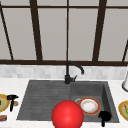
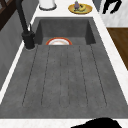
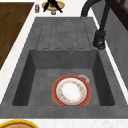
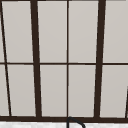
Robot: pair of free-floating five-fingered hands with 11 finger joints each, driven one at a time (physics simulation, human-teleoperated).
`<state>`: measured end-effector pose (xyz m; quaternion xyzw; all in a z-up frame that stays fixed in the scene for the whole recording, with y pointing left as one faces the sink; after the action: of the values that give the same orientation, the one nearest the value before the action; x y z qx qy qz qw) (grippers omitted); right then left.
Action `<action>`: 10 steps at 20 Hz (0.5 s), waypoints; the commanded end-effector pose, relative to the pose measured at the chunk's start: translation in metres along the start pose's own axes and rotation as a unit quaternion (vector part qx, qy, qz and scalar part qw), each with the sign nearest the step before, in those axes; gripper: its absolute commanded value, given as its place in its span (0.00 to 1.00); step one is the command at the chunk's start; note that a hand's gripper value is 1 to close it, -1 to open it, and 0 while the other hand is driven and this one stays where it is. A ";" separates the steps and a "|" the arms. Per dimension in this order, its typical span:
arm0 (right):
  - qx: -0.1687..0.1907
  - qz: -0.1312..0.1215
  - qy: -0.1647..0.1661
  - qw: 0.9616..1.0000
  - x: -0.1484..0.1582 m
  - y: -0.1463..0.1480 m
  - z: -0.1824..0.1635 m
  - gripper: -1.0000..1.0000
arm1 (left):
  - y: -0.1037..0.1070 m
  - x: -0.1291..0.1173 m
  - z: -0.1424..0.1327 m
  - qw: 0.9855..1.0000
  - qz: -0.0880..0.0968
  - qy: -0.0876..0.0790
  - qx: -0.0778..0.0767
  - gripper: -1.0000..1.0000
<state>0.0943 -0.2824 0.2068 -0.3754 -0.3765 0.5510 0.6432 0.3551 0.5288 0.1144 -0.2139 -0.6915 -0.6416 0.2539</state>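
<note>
My right hand hangs open and empty beside the orange-rimmed white ceramic plate — stiff, slick, breakable, I judge — best pinched at its rim.

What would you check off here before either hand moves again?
1. Left hand beside the yellow plate on the left counter, apart from the sink: ok.
2. Right hand at the basin's front right corner, holding nothing: ok.
3. Orange-rimmed plate flat on the basin floor: ok.
4. Faucet spout over the basin: ok.
5. What sits behind the red ball: cannot tell.
</note>
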 end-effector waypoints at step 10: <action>0.000 0.000 0.000 1.000 0.000 0.000 0.000 0.50 | -0.029 -0.019 -0.017 1.000 -0.003 0.005 0.003 0.00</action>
<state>0.0943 -0.2824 0.2068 -0.3754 -0.3765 0.5510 0.6432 0.3501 0.4995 0.0968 -0.2131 -0.6926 -0.6420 0.2505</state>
